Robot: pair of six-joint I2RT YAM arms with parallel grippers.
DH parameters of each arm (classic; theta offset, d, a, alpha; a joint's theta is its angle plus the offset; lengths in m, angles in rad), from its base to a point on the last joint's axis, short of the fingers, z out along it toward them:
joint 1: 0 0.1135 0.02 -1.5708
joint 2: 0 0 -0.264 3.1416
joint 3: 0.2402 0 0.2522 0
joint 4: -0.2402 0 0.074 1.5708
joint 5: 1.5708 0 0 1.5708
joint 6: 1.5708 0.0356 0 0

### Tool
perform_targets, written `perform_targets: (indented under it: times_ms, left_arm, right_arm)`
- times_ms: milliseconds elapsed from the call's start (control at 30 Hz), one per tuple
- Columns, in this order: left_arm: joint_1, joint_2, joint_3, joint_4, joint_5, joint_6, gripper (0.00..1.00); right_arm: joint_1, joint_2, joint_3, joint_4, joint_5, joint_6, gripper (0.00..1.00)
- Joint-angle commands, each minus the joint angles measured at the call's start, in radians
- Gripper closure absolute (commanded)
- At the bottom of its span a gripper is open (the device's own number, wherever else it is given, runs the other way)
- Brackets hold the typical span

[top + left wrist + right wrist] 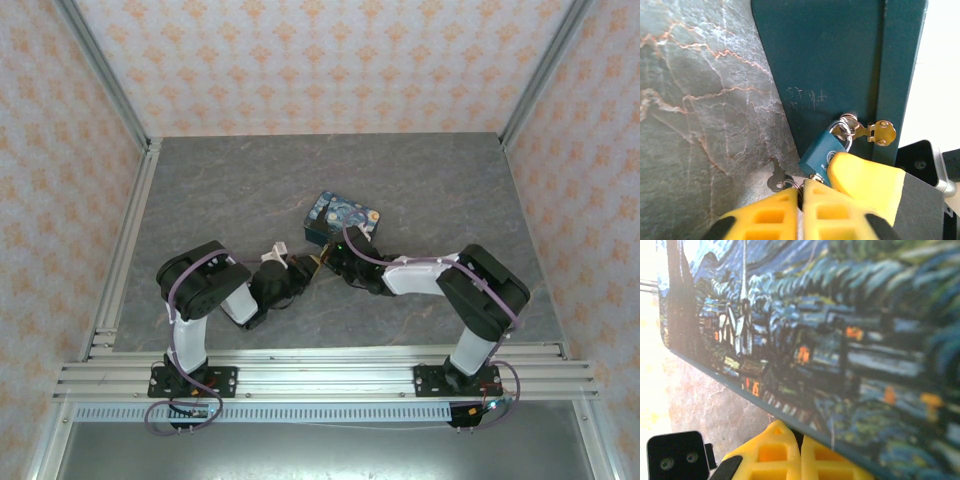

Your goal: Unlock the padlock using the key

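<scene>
The small dark-blue padlock [822, 151] hangs by its shackle from the brass hasp [879, 132] on the side of the patterned box [830, 60]. My left gripper [801, 192] is shut just below the lock's bottom, pinching the key ring and the key's head there. A second small key [775, 177] dangles from the ring onto the table. One yellow finger [865, 175] of the right gripper lies against the padlock's right side. In the right wrist view my right gripper [801, 436] is shut, its tips tucked under the box's edge [840, 330]. From above, both grippers [305, 268] [335, 260] meet beside the box [343, 217].
The grey marble table [420, 180] has free room behind and to both sides of the box. Aluminium rails [320, 375] run along the near edge and a post [125, 250] along the left. Patterned walls close off three sides.
</scene>
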Motion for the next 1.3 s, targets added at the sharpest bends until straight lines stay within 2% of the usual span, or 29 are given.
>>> perform_targets:
  times_ms: [0,100,267,333,467,633,900,1267]
  left_arm:
    - [-0.005,-0.048,0.000,-0.003,0.066,0.025,0.73]
    - [-0.004,-0.055,0.000,-0.003,0.069,0.022,0.71]
    - [0.003,-0.070,-0.005,-0.001,0.069,0.020,0.79]
    - [0.012,-0.081,-0.019,0.000,0.063,0.020,0.79]
    - [0.047,-0.112,-0.050,-0.002,0.074,0.019,0.65]
    - [0.082,-0.111,-0.048,-0.003,0.117,0.005,0.59]
    - [0.082,-0.099,-0.006,-0.003,0.155,0.000,0.70]
    - [0.081,-0.070,0.010,0.000,0.155,-0.011,0.69]
  right_arm:
    - [0.004,-0.002,-0.047,0.051,0.007,0.103,1.00]
    - [0.004,-0.007,-0.065,0.089,0.009,0.138,1.00]
    - [0.004,-0.010,-0.071,0.115,-0.002,0.168,1.00]
    - [0.004,-0.016,-0.077,0.110,0.001,0.171,1.00]
    - [0.004,-0.029,-0.086,0.096,0.005,0.171,1.00]
    - [0.004,-0.037,-0.086,0.087,-0.004,0.168,1.00]
    - [0.004,-0.049,-0.076,0.067,-0.010,0.164,1.00]
    - [0.004,-0.050,-0.069,0.069,-0.014,0.177,1.00]
